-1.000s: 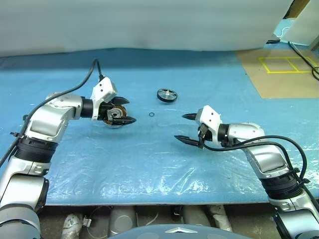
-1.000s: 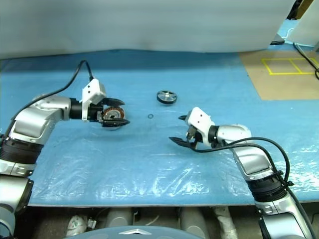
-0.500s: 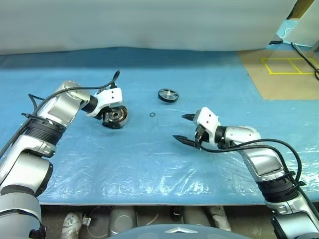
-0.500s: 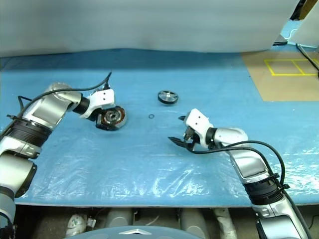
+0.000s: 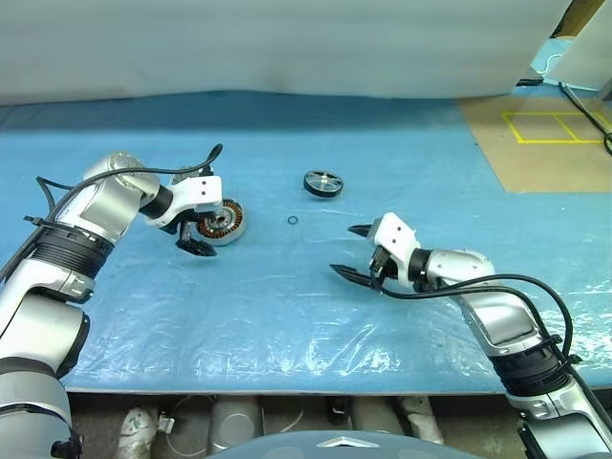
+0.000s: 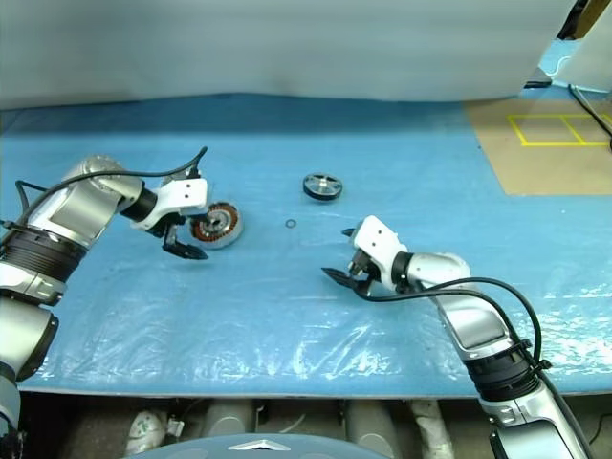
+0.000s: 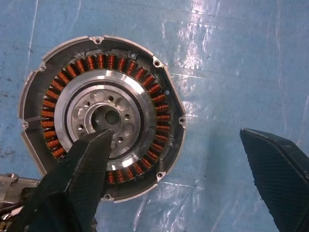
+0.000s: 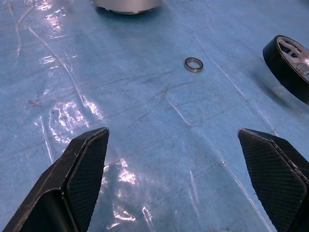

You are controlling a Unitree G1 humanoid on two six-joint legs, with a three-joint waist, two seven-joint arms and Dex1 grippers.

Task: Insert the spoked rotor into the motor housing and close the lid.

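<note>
Copper windings now face up in the housing (image 5: 222, 223), which lies flat on the blue sheet (image 5: 287, 306); a second ago we had it tipped on edge between the fingers of our left gripper (image 5: 188, 240). That gripper has let go and stands spread wide, empty, hanging just over the housing's near-left edge, one finger above the hub in the wrist view. The housing looks ready to receive a part.

Our right gripper (image 5: 356, 251) is also spread wide and holds nothing; it hovers low over bare sheet, well apart from everything, and has hardly shifted. The rotor (image 5: 322, 183) sits untouched farther back, between the two arms, with the tiny ring (image 5: 292, 221) lying between the housing and the right gripper. We see only part of the lid in these views. We judge the next step is fetching the rotor, likely with the right.
</note>
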